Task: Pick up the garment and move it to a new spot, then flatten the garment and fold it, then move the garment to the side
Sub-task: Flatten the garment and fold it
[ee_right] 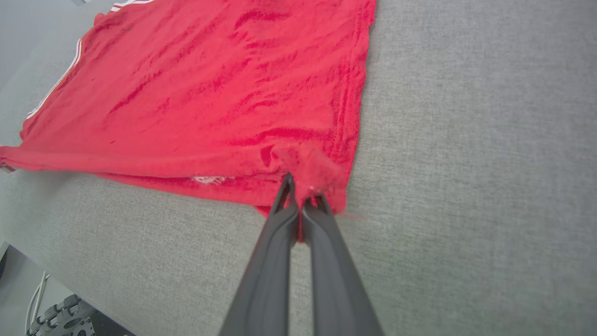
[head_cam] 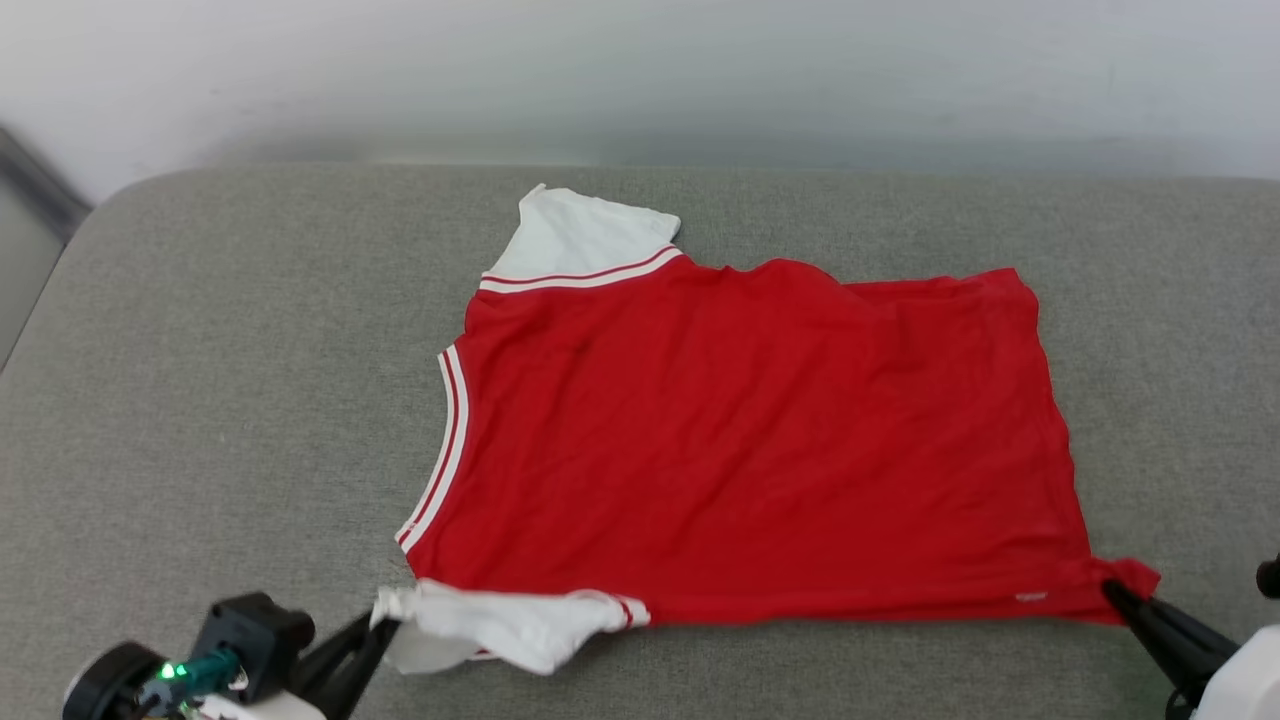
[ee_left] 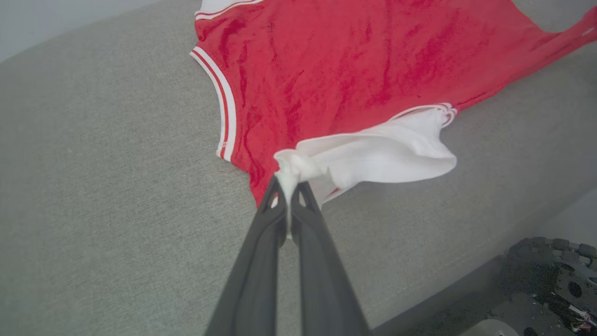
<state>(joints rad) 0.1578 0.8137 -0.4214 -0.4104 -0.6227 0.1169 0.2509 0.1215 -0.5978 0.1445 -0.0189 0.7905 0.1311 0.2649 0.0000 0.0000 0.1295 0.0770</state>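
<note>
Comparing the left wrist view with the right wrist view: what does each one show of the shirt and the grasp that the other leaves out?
The left wrist view shows the left gripper shut on the bunched white sleeve, with the curved striped trim lying just beyond it. The right wrist view shows the right gripper shut on the red hem corner, close to a small white label. Both show the garment with its red body spread on the grey padded surface.

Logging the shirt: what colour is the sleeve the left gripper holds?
White sleeve, red-white trim, on a red shirt; best in left wrist view.
</note>
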